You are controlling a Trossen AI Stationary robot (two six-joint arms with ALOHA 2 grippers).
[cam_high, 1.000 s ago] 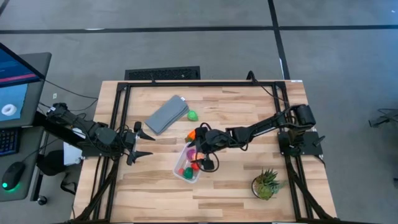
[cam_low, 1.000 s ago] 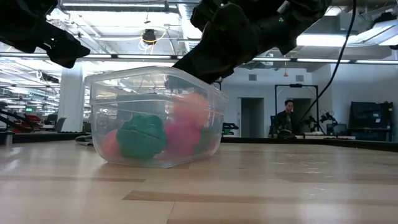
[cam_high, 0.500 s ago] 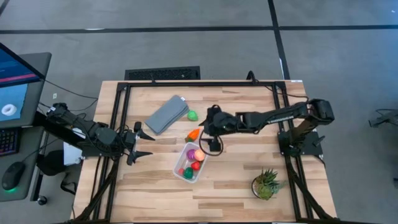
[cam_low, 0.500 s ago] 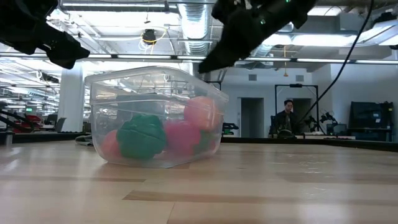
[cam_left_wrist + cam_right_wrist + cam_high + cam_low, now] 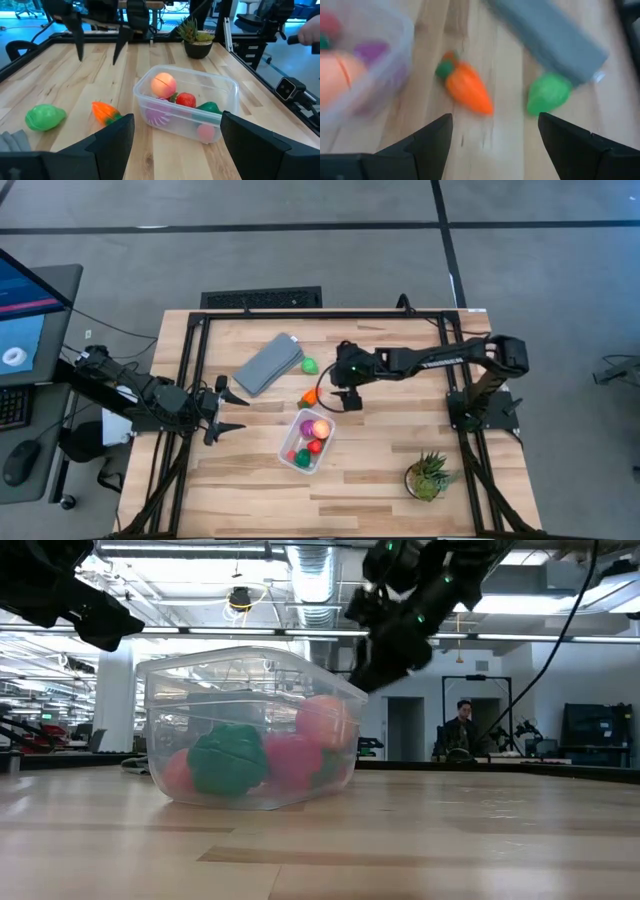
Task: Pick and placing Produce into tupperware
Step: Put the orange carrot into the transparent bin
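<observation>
The clear tupperware point(image 5: 306, 441) stands on the table with an orange ball point(image 5: 163, 85), a red strawberry point(image 5: 186, 100), a dark green piece point(image 5: 209, 107) and a purple piece point(image 5: 157, 113) inside. The orange carrot point(image 5: 468, 90) and a light green piece point(image 5: 548, 93) lie on the wood beyond it. My right gripper point(image 5: 335, 398) is open and hovers beside the carrot, just past the tupperware's far end; its fingers point(image 5: 76, 37) touch nothing. My left gripper point(image 5: 226, 409) waits open near the table's left side.
A folded grey cloth point(image 5: 268, 363) lies toward the far left, next to the light green piece. A spiky potted plant point(image 5: 429, 476) stands near the table's near right corner. Bare wood lies between the tupperware and the plant. A person point(image 5: 461, 726) is in the room behind.
My right gripper has drawn back from above the tupperware, going toward the far edge, and now hangs near the carrot. The orange ball, blurred inside the tupperware a second ago, has come to rest on the other pieces. The left arm has kept still.
</observation>
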